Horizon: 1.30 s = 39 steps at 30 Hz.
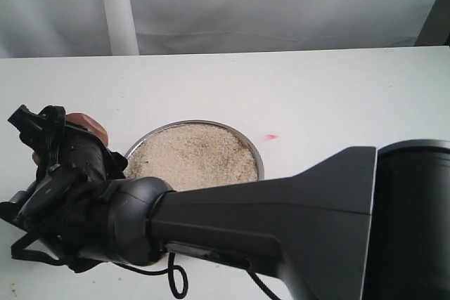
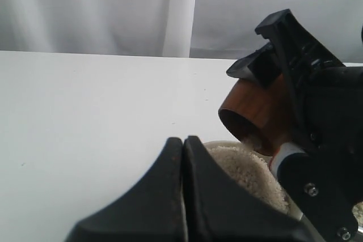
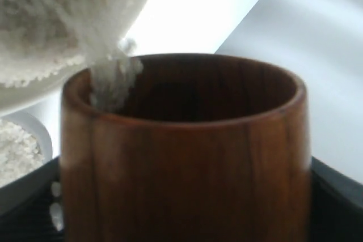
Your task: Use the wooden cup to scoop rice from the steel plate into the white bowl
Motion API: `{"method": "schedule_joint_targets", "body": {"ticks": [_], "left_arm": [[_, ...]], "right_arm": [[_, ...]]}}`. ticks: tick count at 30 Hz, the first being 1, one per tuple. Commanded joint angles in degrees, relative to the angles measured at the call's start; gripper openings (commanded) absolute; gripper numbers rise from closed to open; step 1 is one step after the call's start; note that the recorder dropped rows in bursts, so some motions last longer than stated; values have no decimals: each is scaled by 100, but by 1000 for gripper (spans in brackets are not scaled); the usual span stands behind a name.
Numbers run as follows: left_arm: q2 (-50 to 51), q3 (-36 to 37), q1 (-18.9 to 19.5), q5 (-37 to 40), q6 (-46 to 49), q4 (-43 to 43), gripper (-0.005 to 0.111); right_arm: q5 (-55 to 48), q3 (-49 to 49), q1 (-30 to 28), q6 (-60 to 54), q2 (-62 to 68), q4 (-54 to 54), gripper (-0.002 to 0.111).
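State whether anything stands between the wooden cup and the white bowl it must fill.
Nothing visible does. The wooden cup tilts mouth-down right above the white bowl, and rice spills from its lip onto the heap there.

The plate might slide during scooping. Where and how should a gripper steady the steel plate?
Probably its thin raised rim, pinched from above at the far right arc of the steel plate in the exterior view. It is too wide and shallow to span, rice fills it, the right arm covers the near edge, and the wooden cup crowds the left.
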State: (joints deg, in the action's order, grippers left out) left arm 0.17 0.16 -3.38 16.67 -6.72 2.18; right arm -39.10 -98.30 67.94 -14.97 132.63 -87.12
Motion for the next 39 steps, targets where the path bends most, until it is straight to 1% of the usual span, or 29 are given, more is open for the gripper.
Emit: {"method": "schedule_joint_targets", "body": {"ticks": [1, 8, 13, 21, 22, 24, 27, 28, 29, 30, 31, 33, 35, 39], "left_arm": [[-17, -16, -24, -32, -29, -28, 0], [-17, -16, -24, -32, -29, -28, 0], [-17, -16, -24, -32, -29, -28, 0], [-17, -16, -24, -32, -29, -28, 0], [-17, -16, -24, -32, -29, -28, 0], [-17, -16, -24, -32, -29, -28, 0], [-17, -16, -24, -32, -29, -28, 0], [-17, -16, -24, -32, -29, -28, 0], [-17, -16, -24, -32, -17, -28, 0], [-17, -16, -24, -32, -17, -28, 0], [-17, -16, -24, -32, -17, -28, 0], [-17, -16, -24, -32, -17, -28, 0], [-17, -16, -24, -32, -17, -28, 0], [-17, -16, -24, -32, -34, -28, 0]], "right_arm": [[-122, -46, 64, -178, -29, -259, 0], [-182, -46, 124, -474, -29, -473, 0], [-244, -46, 128, -499, -29, -818, 0], [-294, -46, 128, -424, -29, -797, 0], [-203, -46, 128, 62, -29, -738, 0], [-100, -46, 128, 692, -29, -346, 0], [-100, -46, 117, 2750, -92, -235, 0], [-76, -46, 117, 3265, -142, -195, 0], [18, -46, 93, 3942, -213, -173, 0], [320, -46, 48, 4442, -281, 18, 0], [726, -46, -75, 4777, -399, 459, 0], [1138, 22, -334, 5350, -604, 1049, 0], [1600, 177, -532, 5819, -746, 1064, 0], [2428, 539, -856, 6166, -959, 1248, 0]]}}
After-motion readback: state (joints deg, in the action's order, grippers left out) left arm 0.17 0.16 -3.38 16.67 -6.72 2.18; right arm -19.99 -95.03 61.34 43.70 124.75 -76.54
